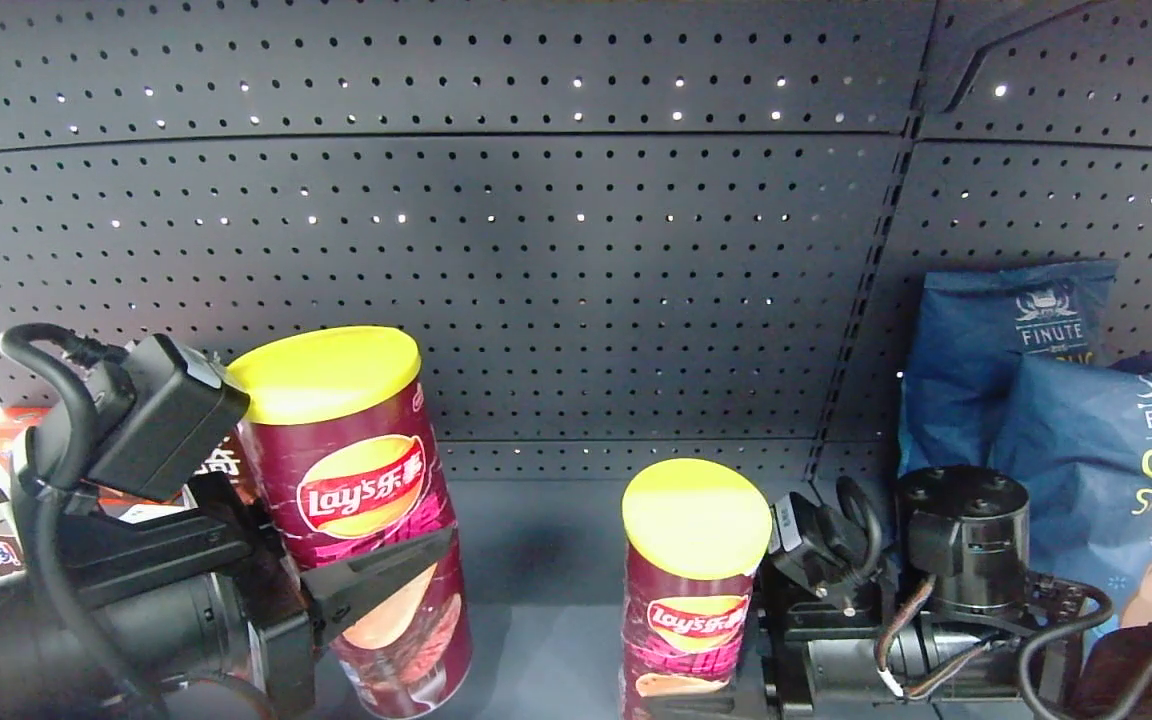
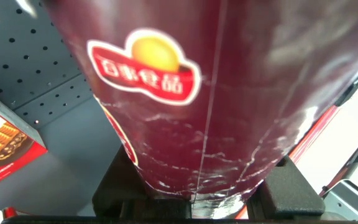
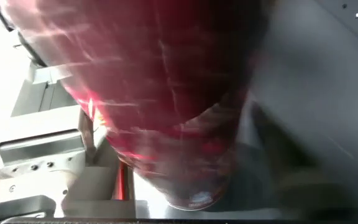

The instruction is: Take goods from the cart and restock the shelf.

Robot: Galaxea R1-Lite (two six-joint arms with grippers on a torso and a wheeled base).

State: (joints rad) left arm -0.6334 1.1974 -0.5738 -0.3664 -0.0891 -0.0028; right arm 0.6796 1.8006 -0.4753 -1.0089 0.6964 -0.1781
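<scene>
The left can [image 1: 356,500] of chips is dark red with a yellow lid. It leans a little over the left side of the shelf floor [image 1: 536,560]. The left gripper [image 1: 366,600] pinches it low down, with one black finger [image 1: 376,585] across its front. The right can [image 1: 691,600] looks the same and stands up straight in the middle. The right gripper [image 1: 701,702] is opening around its bottom part. Behind both cans is a dark wall with holes [image 1: 576,250]. Two blue bags [image 1: 1116,470] stand at the right. A red box [image 2: 5,146] sits near the left can.
</scene>
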